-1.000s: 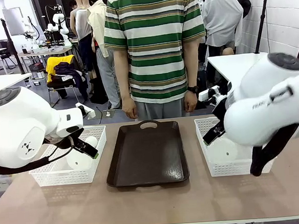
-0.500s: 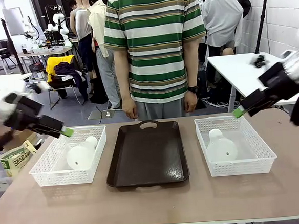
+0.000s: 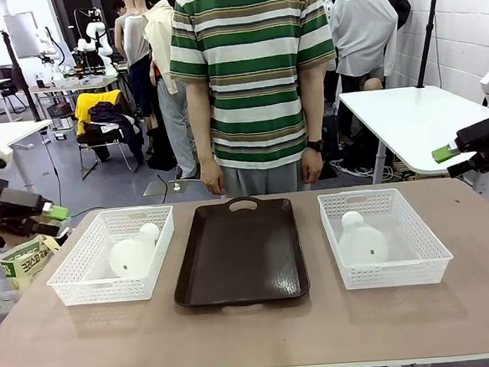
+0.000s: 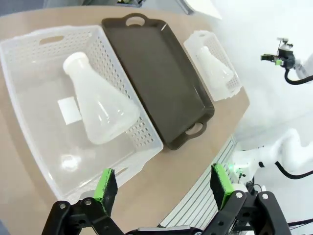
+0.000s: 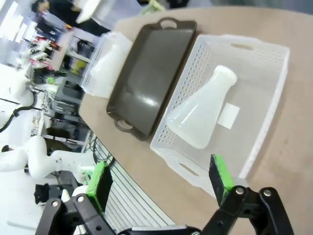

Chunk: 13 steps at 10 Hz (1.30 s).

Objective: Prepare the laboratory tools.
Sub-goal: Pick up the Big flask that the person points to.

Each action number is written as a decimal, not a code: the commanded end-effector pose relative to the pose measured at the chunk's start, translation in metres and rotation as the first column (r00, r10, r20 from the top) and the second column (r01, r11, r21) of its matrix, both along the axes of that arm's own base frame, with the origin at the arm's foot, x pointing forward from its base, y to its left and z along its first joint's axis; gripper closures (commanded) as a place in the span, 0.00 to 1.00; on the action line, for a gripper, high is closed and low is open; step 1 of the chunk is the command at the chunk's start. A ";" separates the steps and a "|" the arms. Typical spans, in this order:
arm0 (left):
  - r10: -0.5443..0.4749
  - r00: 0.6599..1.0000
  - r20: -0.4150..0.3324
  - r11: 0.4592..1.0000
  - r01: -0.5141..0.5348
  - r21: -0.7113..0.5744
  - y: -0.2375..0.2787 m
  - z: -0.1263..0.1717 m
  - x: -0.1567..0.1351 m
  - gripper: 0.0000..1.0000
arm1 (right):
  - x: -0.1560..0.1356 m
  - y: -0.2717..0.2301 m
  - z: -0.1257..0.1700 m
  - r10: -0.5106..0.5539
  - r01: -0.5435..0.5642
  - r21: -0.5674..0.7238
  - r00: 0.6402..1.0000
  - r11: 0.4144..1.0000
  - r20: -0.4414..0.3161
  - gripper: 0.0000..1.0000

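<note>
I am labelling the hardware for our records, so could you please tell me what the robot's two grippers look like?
The left gripper and right gripper look alike. Each has two black, jointed linkage fingers with round pivot pins at the joints, and each finger ends in a flat, bright green pad.

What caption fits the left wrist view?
Open left gripper facing a basket with a flask lying inside, tray alongside.

A busy open-plan research lab: white worktables (image 3: 408,117) on a grey floor, black tripod stands (image 3: 428,32) by the wall, cables (image 3: 359,172) trailing underneath, a chair (image 3: 98,131) heaped with jackets, clothed mannequins standing about behind
</note>
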<state>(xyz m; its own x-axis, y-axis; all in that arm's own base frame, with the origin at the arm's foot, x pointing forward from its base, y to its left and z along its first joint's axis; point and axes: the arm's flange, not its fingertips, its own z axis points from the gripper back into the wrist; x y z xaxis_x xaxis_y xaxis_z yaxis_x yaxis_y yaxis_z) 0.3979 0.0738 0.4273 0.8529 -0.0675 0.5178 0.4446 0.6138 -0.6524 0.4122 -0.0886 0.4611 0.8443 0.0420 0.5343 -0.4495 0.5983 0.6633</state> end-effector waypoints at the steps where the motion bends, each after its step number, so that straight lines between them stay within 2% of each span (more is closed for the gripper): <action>1: 0.021 0.999 -0.033 0.999 -0.022 -0.040 0.017 -0.015 0.011 0.00 | 0.012 -0.010 -0.017 0.031 -0.030 0.083 0.999 0.996 -0.017 0.00; 4: 0.041 0.997 -0.069 0.989 -0.051 -0.141 0.037 -0.026 0.003 0.00 | 0.009 -0.032 -0.036 0.020 -0.013 0.130 0.999 0.991 -0.049 0.00; 10: 0.016 0.998 -0.064 0.990 -0.025 -0.140 0.033 -0.026 0.000 0.00 | 0.011 -0.029 -0.039 0.035 -0.028 0.118 0.998 0.993 -0.057 0.00; 11: 0.008 0.997 -0.071 0.986 -0.019 -0.163 0.031 -0.026 0.001 0.00 | 0.014 -0.026 -0.039 0.011 -0.008 0.130 1.000 0.992 -0.022 0.00; 12: 0.021 0.995 -0.099 0.993 -0.032 -0.115 0.031 -0.024 -0.003 0.00 | 0.006 -0.027 -0.040 0.027 -0.019 0.108 0.997 0.994 -0.074 0.00; 13: 0.021 0.995 -0.099 0.993 -0.032 -0.115 0.031 -0.024 -0.003 0.00 | 0.006 -0.027 -0.040 0.027 -0.019 0.108 0.997 0.994 -0.074 0.00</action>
<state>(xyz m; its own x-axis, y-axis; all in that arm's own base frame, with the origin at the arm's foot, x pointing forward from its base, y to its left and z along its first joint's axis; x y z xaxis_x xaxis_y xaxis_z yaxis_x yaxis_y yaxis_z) 0.3954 0.1042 0.4031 0.9016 0.0092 0.4325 0.3596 0.5398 -0.7611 0.4189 -0.1153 0.4219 0.8792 0.0035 0.4765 -0.4106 0.5128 0.7539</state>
